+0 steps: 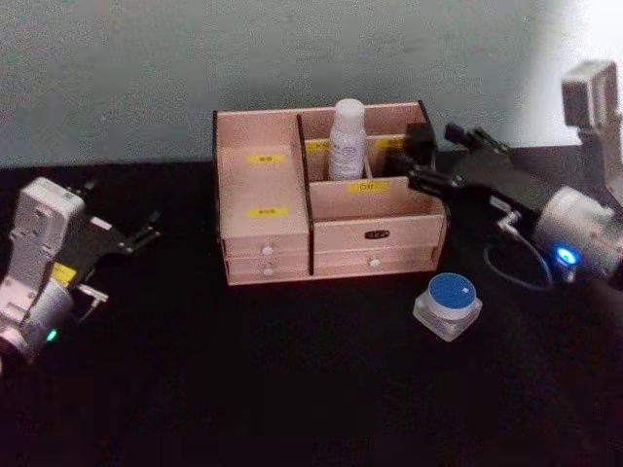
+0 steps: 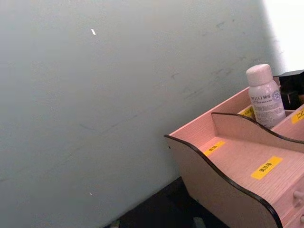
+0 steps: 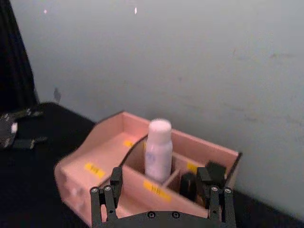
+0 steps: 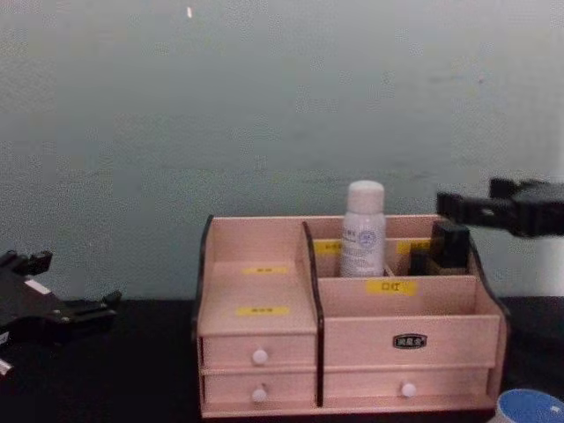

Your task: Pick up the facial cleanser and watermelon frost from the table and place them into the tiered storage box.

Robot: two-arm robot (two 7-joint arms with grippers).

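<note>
Black table, grey wall; left tool, right tool flank box.

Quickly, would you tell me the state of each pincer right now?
Left pincer: open, holding nothing.
Right pincer: open, holding nothing.

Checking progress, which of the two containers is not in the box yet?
The blue-lidded jar, on the table; the white bottle stands in the box.

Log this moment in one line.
facial cleanser: upright in tiered storage box rear compartment | watermelon frost: on table | right hand: open, beside box | left hand: open, parked left
</note>
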